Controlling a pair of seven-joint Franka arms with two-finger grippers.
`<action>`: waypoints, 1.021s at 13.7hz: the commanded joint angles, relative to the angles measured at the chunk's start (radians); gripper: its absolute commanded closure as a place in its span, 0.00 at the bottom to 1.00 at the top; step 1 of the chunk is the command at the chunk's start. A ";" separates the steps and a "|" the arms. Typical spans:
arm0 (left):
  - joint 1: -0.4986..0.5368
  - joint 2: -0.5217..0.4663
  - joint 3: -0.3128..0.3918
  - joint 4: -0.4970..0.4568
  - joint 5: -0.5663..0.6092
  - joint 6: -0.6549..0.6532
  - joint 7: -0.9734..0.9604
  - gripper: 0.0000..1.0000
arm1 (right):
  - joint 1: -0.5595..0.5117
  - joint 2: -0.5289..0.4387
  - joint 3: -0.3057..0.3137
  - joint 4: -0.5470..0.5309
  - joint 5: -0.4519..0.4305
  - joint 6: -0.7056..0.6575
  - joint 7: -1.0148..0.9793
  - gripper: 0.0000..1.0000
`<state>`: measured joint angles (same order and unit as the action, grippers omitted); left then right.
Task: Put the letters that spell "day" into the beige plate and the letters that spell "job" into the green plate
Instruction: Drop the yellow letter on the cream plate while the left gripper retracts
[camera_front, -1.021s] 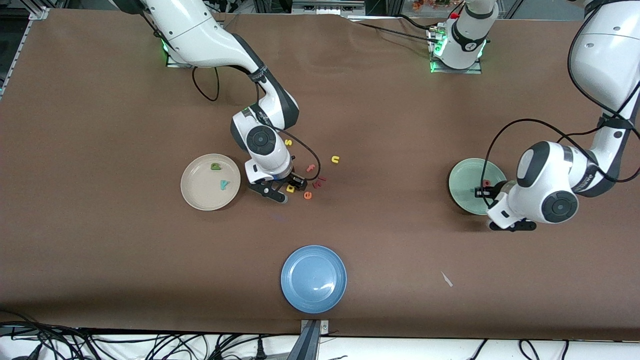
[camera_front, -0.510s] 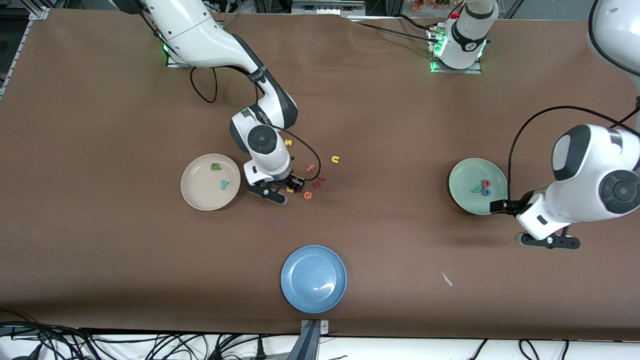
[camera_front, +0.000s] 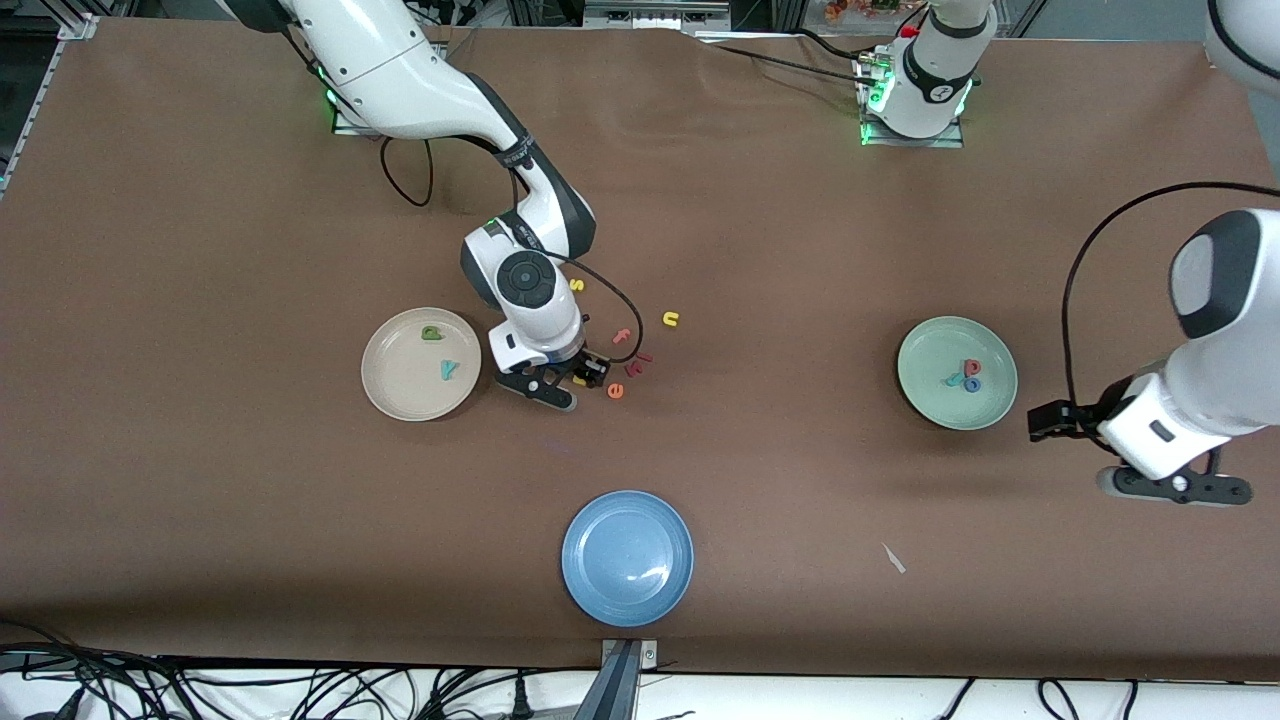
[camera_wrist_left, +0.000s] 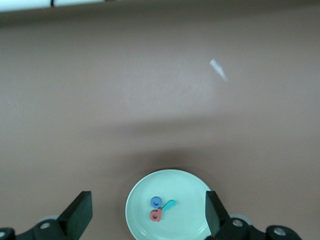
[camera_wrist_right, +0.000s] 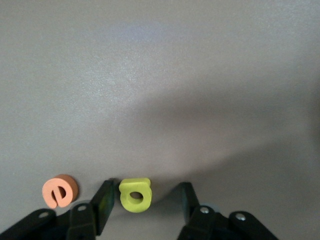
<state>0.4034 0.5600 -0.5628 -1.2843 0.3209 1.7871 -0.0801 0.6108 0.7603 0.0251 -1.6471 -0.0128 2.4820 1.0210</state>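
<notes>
On the tabletop (camera_front: 200, 500), the green plate (camera_front: 930, 400) holds the teal "j" (camera_front: 953, 380), blue "o" (camera_front: 972, 385) and red-pink "p" (camera_front: 971, 368). The left tool (camera_front: 1040, 422) hangs wide beside it. The right tool (camera_wrist_right: 145, 205) brackets the yellow "d" (camera_wrist_right: 135, 194), one finger touching. The beige plate (camera_front: 395, 395) holds the "a" (camera_front: 431, 333) and "y" (camera_front: 448, 369).

table (camera_front: 200, 480): brown | beige plate (camera_front: 395, 385): cream | green plate (camera_front: 930, 395): pale mint | blue plate (camera_front: 610, 590): blue | "d" (camera_wrist_right: 135, 194): yellow
</notes>
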 joint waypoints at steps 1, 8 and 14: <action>-0.003 -0.040 0.006 0.057 -0.039 -0.024 0.022 0.01 | 0.006 0.022 -0.004 0.021 -0.016 0.018 0.014 0.61; -0.043 -0.041 0.029 0.100 -0.072 -0.051 -0.048 0.01 | -0.002 -0.041 -0.043 0.020 -0.027 -0.032 -0.042 0.87; -0.359 -0.153 0.498 0.024 -0.304 -0.081 0.063 0.01 | -0.005 -0.151 -0.201 -0.013 -0.021 -0.242 -0.437 0.87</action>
<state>0.1284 0.4674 -0.2002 -1.2025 0.0909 1.7309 -0.1093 0.6054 0.6563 -0.1309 -1.6244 -0.0282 2.2862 0.7097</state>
